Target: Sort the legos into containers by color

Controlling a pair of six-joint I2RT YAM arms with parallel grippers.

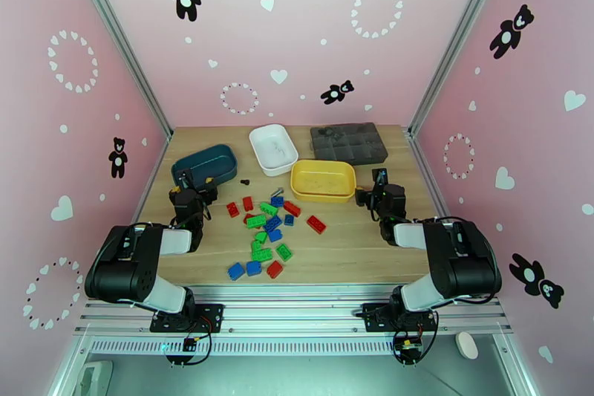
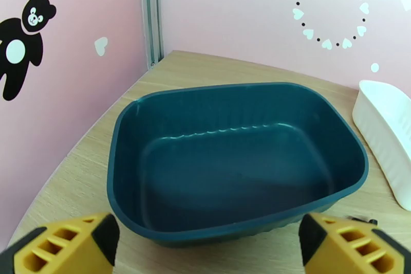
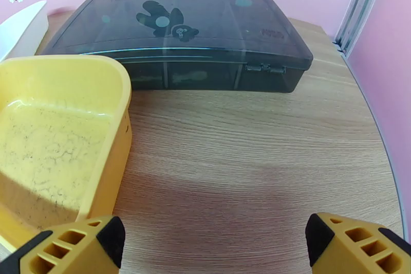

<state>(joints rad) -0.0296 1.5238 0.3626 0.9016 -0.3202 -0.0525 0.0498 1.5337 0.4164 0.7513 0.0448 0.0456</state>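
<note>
Red, green and blue legos [image 1: 267,230] lie scattered in the middle of the table, between the two arms. Behind them stand three containers: a dark teal tray [image 1: 204,166] on the left, a white tray [image 1: 273,148] in the middle and a yellow tray [image 1: 323,179] on the right. My left gripper [image 1: 194,183] is open just in front of the teal tray [image 2: 231,87], which looks bare inside, and holds nothing. My right gripper [image 1: 370,186] is open beside the yellow tray's [image 3: 115,131] right end, over bare wood, with nothing between its fingers.
A dark grey organizer box [image 1: 348,143] with a shut lid sits at the back right, behind the yellow tray. Small screws [image 1: 243,182] lie between the trays and the bricks. Pink walls close in the table on three sides.
</note>
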